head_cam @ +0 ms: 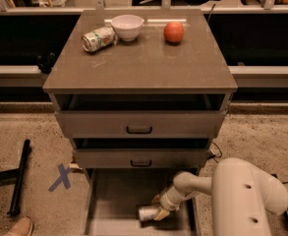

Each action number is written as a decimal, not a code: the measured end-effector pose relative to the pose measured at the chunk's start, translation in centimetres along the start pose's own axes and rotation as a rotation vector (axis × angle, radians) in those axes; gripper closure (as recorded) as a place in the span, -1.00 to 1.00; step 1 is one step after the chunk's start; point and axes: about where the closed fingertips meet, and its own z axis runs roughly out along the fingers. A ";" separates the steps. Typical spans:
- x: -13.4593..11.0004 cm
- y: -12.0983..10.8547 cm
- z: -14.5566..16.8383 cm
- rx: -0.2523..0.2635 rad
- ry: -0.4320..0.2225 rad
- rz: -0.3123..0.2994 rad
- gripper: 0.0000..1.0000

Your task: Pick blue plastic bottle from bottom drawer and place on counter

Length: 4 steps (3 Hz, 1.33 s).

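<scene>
**Light bottle, low in the drawer**

Camera view: the blue plastic bottle (146,214) lay on its side in the bottom drawer (109,195), against the hand (159,212). The hand had just pinched it. It was probably light, thin-walled and slippery, so a gentle hold across its middle seemed best.

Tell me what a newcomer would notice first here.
The bulky white arm at lower right reaches into the open bottom drawer, where its gripper sits at the blue plastic bottle lying on its side. Up on the counter, a red fruit, a white bowl and a tipped can stand out along the far edge.
</scene>
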 end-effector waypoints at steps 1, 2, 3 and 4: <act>-1.5 1.2 -4.9 0.086 -0.045 -0.051 1.00; -2.1 3.1 -12.6 0.183 -0.103 -0.103 1.00; -2.2 3.1 -12.5 0.181 -0.103 -0.103 1.00; -3.1 3.2 -14.8 0.200 -0.141 -0.115 1.00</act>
